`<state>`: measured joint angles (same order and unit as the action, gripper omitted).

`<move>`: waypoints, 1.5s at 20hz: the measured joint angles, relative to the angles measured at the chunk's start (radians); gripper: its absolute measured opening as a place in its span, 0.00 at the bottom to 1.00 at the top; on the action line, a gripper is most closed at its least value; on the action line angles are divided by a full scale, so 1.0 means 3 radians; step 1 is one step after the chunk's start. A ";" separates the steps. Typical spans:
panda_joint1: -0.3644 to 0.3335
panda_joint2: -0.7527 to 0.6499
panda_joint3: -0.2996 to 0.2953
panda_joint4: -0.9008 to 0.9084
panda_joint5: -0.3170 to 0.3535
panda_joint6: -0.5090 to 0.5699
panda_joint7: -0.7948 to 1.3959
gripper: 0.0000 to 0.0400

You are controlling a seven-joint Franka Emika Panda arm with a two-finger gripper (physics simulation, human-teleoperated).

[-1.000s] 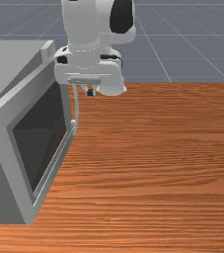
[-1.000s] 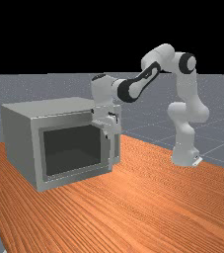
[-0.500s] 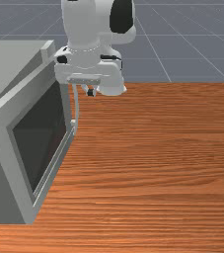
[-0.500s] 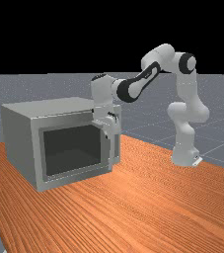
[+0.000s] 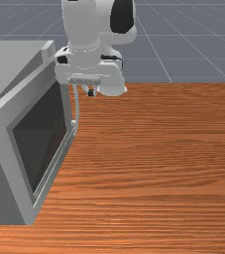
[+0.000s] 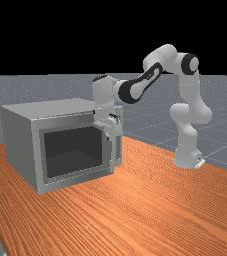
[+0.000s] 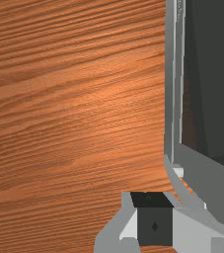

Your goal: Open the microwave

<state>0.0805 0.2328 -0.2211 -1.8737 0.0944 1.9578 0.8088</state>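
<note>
In the front view my gripper [image 5: 87, 88] is at the upper end of the microwave's thin curved handle [image 5: 77, 111]. The grey microwave door [image 5: 0, 104] has a dark window [image 5: 42, 136] and stands at the front of the body; I cannot tell whether it is slightly ajar. From the far view, the gripper [image 6: 109, 132] overlaps the door's right edge beside the microwave [image 6: 20, 140]. The wrist view shows the gripper [image 7: 154, 217] close beside the handle [image 7: 178, 184]; the hand hides part of the handle, and contact is unclear.
The wooden table [image 5: 158, 149] extends from the door side toward the front view's right. In the far view, the arm's base [image 6: 187, 157] stands on the right. The microwave's top [image 6: 55, 107] lies lower than my hand's upper part.
</note>
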 joint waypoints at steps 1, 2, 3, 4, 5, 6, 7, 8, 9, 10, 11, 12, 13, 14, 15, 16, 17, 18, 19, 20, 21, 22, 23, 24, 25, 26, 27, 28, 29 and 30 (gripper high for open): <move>0.0001 0.0000 -0.0001 0.0000 0.0000 0.0002 0.0000 0.00; 0.0002 0.0000 -0.0002 -0.0001 0.0000 0.0002 0.0000 0.00; 0.0003 0.0000 -0.0003 -0.0002 0.0000 0.0001 -0.0001 0.00; 0.0004 0.0000 -0.0004 -0.0002 0.0000 0.0001 -0.0001 0.00; 0.0005 -0.0001 -0.0005 -0.0003 0.0001 -0.0001 -0.0001 0.00; 0.0006 -0.0002 -0.0006 -0.0003 0.0001 -0.0002 -0.0002 0.00; 0.0007 -0.0003 -0.0007 -0.0004 0.0002 -0.0003 -0.0002 0.00; 0.0008 -0.0002 -0.0008 -0.0003 0.0002 -0.0003 -0.0002 0.00; 0.0009 -0.0002 -0.0009 -0.0003 0.0002 -0.0004 -0.0002 0.00; 0.0010 -0.0003 -0.0010 -0.0004 0.0002 -0.0004 -0.0002 0.00; 0.0011 -0.0003 -0.0011 -0.0004 0.0003 -0.0004 -0.0003 0.00; 0.0011 -0.0003 -0.0012 -0.0004 0.0003 -0.0004 -0.0003 0.00; 0.0012 -0.0003 -0.0013 -0.0004 0.0003 -0.0004 -0.0003 0.00; 0.0013 -0.0002 -0.0014 -0.0003 0.0003 -0.0004 -0.0003 0.00; 0.0014 -0.0002 -0.0015 -0.0004 0.0004 -0.0004 -0.0003 0.00; 0.0015 -0.0002 -0.0016 -0.0004 0.0004 -0.0004 -0.0004 0.00; 0.0016 -0.0002 -0.0017 -0.0004 0.0004 -0.0004 -0.0004 0.00; 0.0016 -0.0002 -0.0017 -0.0004 0.0005 -0.0004 -0.0004 0.00; 0.0017 -0.0002 -0.0018 -0.0004 0.0005 -0.0005 -0.0004 0.00; 0.0017 -0.0002 -0.0019 -0.0004 0.0005 -0.0005 -0.0005 0.00; 0.0018 -0.0002 -0.0019 -0.0004 0.0005 -0.0005 -0.0005 0.00; 0.0019 -0.0003 -0.0020 -0.0005 0.0006 -0.0004 -0.0005 0.00; 0.0020 -0.0004 -0.0021 -0.0007 0.0006 -0.0004 -0.0005 0.00; 0.0021 -0.0003 -0.0022 -0.0006 0.0006 -0.0005 -0.0005 0.00; 0.0022 -0.0003 -0.0023 -0.0006 0.0006 -0.0005 -0.0005 0.00; 0.0023 -0.0002 -0.0024 -0.0005 0.0006 -0.0005 -0.0005 0.00; 0.0024 -0.0002 -0.0025 -0.0005 0.0007 -0.0003 -0.0005 0.00; 0.0024 -0.0002 -0.0026 -0.0005 0.0007 -0.0004 -0.0005 0.00; 0.0025 -0.0002 -0.0027 -0.0005 0.0007 -0.0004 -0.0005 0.00; 0.0026 -0.0002 -0.0028 -0.0005 0.0007 -0.0004 -0.0006 0.00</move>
<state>0.0883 0.2324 -0.2296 -1.8751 0.0965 1.9565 0.8072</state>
